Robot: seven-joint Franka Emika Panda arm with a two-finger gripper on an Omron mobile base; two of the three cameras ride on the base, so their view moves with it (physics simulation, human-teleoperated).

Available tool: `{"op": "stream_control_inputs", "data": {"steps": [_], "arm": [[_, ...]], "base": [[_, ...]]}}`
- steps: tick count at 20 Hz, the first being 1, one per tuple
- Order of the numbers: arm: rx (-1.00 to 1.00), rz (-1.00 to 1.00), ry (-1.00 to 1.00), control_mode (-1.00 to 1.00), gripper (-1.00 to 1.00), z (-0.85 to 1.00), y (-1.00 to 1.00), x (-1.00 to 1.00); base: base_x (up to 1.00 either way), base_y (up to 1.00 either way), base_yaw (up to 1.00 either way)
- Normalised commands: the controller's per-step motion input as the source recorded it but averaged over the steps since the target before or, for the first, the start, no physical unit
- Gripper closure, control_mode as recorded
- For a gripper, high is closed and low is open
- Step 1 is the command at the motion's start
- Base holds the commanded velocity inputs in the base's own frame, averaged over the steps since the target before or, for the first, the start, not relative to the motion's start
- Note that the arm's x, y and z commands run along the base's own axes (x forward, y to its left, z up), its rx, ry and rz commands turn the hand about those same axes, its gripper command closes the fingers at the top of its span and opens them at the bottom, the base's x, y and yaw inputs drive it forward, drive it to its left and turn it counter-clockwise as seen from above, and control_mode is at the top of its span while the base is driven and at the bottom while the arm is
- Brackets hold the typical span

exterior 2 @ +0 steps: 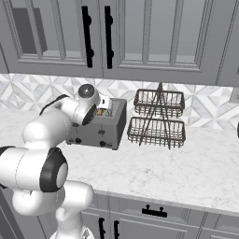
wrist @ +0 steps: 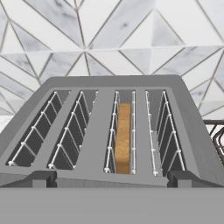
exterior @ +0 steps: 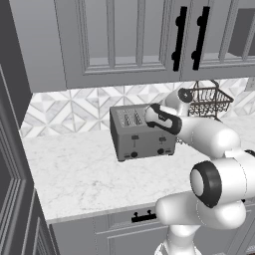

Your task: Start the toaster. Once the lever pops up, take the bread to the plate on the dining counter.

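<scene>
Fingers [wrist: 112, 178]: 2, spread wide, ungrasping | toaster [wrist: 112, 131]: 1, 4 slots | bread [wrist: 123, 138]: 1 slice

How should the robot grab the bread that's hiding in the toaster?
Probably by the bread's top crust edge, coming straight down from above. It stands upright in the toaster's third slot from the left in the hand view, sunk between wire guides, so only that thin top edge is reachable. The open gripper would pinch its flat faces.

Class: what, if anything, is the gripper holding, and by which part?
Nothing. The open gripper hovers above the toaster; the bread sits untouched in a slot.
</scene>
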Motion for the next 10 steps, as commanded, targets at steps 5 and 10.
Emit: {"op": "stream_control_inputs", "data": {"steps": [5,10], "arm": [[0.0,0.0,0.0,-1.0,-1.0,0.0,0.0,0.0],[0.0,0.0,0.0,-1.0,-1.0,0.0,0.0,0.0]], "base": [[0.0,0.0,0.0],[0.0,0.0,0.0]]}}
